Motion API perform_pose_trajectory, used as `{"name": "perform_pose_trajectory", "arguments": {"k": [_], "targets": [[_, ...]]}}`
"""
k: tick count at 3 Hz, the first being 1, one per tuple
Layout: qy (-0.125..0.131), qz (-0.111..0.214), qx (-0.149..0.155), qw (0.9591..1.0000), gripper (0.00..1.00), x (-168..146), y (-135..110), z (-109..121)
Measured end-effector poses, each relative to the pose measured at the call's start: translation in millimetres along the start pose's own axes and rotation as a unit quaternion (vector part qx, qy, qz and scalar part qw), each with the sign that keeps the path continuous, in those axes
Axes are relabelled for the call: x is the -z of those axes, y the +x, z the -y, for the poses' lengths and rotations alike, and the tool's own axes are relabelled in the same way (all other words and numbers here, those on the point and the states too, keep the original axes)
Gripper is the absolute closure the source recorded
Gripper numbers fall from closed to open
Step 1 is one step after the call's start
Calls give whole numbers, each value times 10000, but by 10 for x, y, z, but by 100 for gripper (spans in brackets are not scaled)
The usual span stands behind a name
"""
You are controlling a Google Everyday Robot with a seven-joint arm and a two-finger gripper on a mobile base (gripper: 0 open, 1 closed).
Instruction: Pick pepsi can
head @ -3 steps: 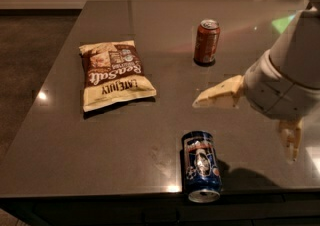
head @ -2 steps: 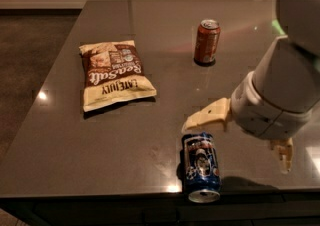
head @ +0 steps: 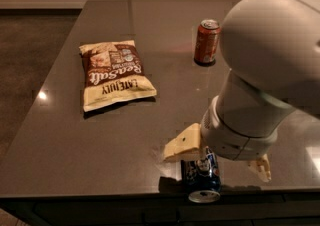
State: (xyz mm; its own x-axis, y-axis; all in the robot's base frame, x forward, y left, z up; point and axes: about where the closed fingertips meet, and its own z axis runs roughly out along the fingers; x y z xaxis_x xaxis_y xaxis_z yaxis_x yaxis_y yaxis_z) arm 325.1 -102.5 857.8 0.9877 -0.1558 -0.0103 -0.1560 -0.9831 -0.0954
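Observation:
The pepsi can [head: 202, 180], dark blue with a white and red label, lies on its side at the front edge of the dark table [head: 100, 135], its silver end facing me. My gripper [head: 216, 164] is open and sits low right over the can. One cream finger [head: 182, 144] is left of the can's far end and the other finger [head: 261, 166] is out to its right. The fingers do not close on the can. My wrist hides the can's far end.
An orange-brown can [head: 207, 41] stands upright at the back of the table. A brown and cream chips bag [head: 115, 72] lies flat at the left. My large white arm [head: 270, 65] fills the right side. The table's front edge is just below the pepsi can.
My gripper has moved left and down towards me, from the right of the table to over the pepsi can. The cans and the bag have not moved.

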Motion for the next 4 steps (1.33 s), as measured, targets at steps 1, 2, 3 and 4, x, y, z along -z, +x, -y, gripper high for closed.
{"name": "perform_pose_trajectory", "arguments": {"k": [1,2,3,4], "targets": [[-194,-56,168,9997,18,-81,-39,69],[-330,-86,235,9991,41,-105,-47,110],[-400,-88,142,9991,64,-59,-7,177],[-414,-17,-152,9990,88,97,122,287]]}}
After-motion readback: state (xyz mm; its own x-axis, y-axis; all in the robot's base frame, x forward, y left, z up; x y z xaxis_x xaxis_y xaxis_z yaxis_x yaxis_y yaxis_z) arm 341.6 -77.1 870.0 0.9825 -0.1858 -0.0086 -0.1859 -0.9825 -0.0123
